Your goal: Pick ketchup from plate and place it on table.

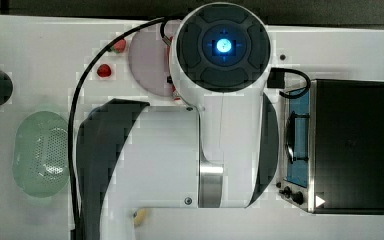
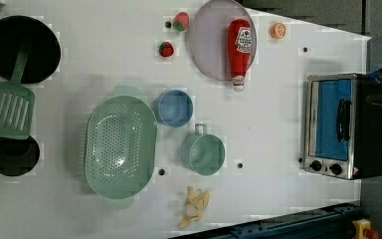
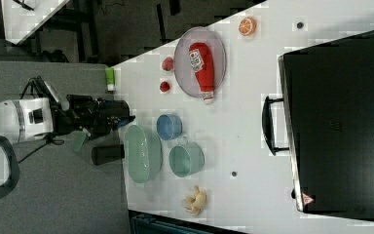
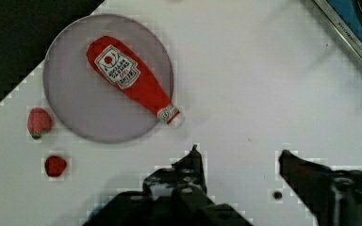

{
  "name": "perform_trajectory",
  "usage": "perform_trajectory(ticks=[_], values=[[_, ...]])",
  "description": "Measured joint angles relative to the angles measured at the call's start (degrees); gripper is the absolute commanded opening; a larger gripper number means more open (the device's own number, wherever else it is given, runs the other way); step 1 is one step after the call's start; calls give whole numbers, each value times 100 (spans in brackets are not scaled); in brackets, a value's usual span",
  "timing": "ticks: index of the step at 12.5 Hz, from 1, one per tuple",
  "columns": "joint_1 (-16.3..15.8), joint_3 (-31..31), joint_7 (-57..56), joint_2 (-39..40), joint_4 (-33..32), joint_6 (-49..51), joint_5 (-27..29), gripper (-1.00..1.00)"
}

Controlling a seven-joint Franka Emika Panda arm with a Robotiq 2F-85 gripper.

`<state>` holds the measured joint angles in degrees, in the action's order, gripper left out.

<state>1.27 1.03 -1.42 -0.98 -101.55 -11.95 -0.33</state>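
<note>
Ketchup (image 4: 134, 80) flat on plate (image 4: 75, 117), apart from hand (image 4: 238, 153); hand wide open, empty.

Looks like a robot lab staged as a toy kitchen; white surface (image 2: 278, 124) marked with small dark dots, carrying a toaster oven (image 2: 338, 124), green colander (image 2: 121, 144), blue bowl (image 2: 173, 108), green cup (image 2: 204, 152), spatula (image 2: 7, 107) and plush play food such as strawberries (image 2: 166, 49) and an orange slice (image 2: 278, 30); grey floor (image 3: 53, 195) beside it.

Tool (image 4: 238, 153) fingers wide apart, empty
</note>
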Motion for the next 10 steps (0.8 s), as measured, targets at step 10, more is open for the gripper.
perform_trajectory(ticks=[10], values=[[372, 332, -104, 267, -677, -1099, 211, 100]])
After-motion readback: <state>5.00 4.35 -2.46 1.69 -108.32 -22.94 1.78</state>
